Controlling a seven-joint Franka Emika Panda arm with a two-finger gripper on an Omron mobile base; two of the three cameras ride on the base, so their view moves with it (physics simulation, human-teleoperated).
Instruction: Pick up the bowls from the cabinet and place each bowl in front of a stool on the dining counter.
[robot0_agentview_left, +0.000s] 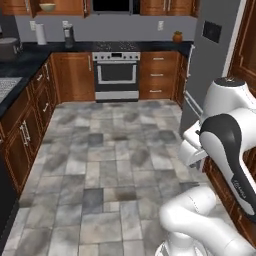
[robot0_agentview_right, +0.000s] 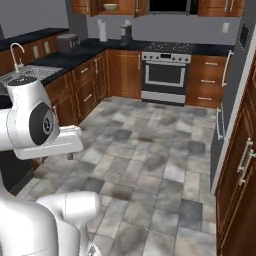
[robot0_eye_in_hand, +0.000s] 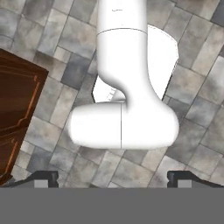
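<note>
The reddish-brown wall cabinet (robot0_agentview_left: 62, 7) (robot0_agentview_right: 95, 7) hangs far across the kitchen with one compartment standing open. Inside it sits the olive-tan bowl (robot0_agentview_left: 47, 7) (robot0_agentview_right: 110, 7). The white and blue bowl and the dining counter are out of view. My gripper (robot0_eye_in_hand: 113, 180) points down at the tiled floor, far from the cabinet. Its two dark fingertips (robot0_eye_in_hand: 46, 177) stand wide apart, open, with nothing between them.
A steel stove (robot0_agentview_left: 116, 70) stands at the far wall. A black-topped counter with drawers (robot0_agentview_left: 20, 65) and a sink (robot0_agentview_right: 25, 75) runs along the left. A grey fridge (robot0_agentview_left: 210, 75) and tall wooden doors (robot0_agentview_right: 240, 165) line the right. Tiled floor (robot0_agentview_left: 110, 150) lies open between.
</note>
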